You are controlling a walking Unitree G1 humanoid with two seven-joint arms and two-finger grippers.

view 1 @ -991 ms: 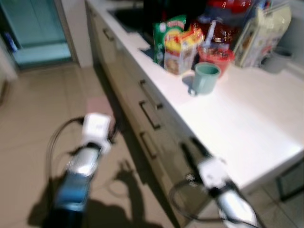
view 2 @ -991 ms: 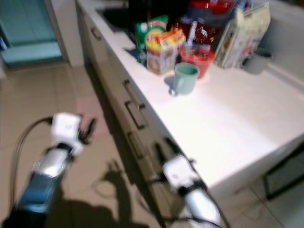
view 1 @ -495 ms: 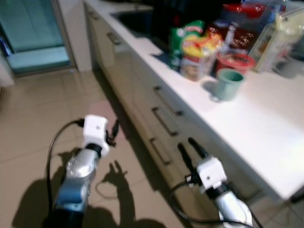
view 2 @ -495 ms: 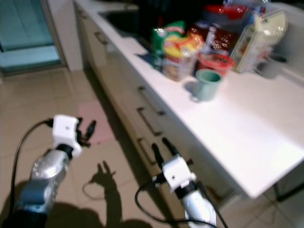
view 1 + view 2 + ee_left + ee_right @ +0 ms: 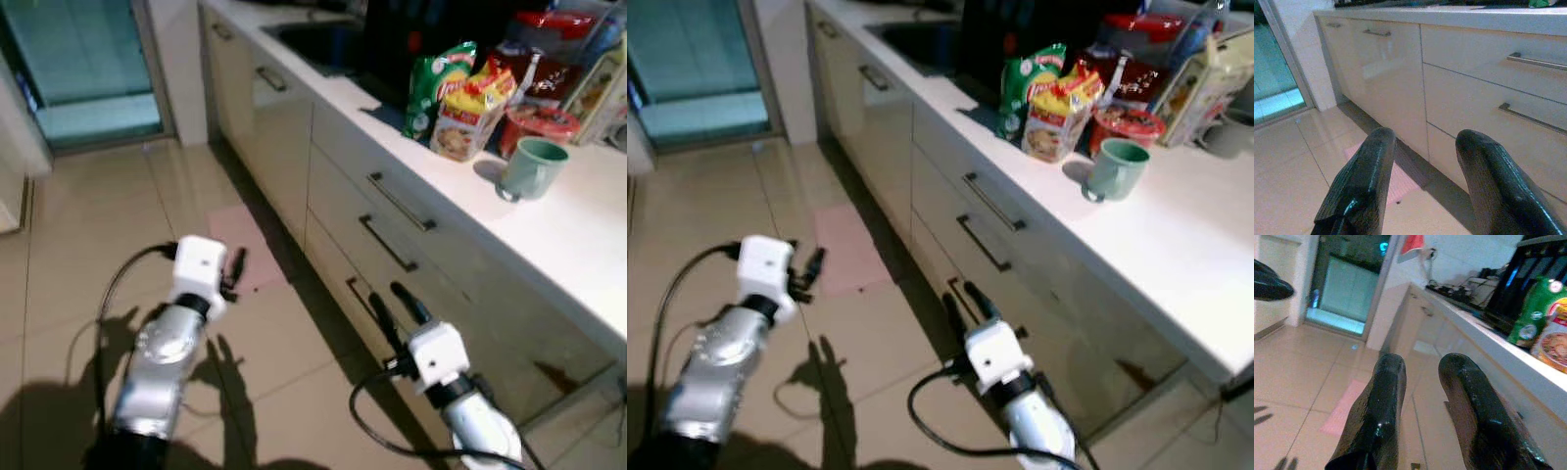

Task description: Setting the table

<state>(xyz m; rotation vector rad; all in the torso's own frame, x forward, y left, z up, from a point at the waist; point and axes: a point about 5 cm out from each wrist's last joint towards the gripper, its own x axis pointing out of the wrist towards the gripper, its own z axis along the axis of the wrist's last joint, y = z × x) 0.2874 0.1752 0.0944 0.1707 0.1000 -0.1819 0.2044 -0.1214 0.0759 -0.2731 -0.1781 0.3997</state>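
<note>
Glossy beige floor tiles (image 5: pixel 88 225) spread across the room, catching soft reflections and dark shadows; a small pink mat (image 5: pixel 247 247) lies on them just at the foot of the cabinets; a long run of cream cabinet fronts (image 5: pixel 294 147) stretches away, with slim metal bar handles (image 5: pixel 400 202) on the drawers; a white countertop (image 5: pixel 1176 245) caps the run, bright under the light; a dark sink (image 5: pixel 328 34) is sunk into it farther along; at the far end stands a white wall (image 5: pixel 181 59); beside it a frosted teal glass door (image 5: pixel 88 54) glows coolly.
</note>
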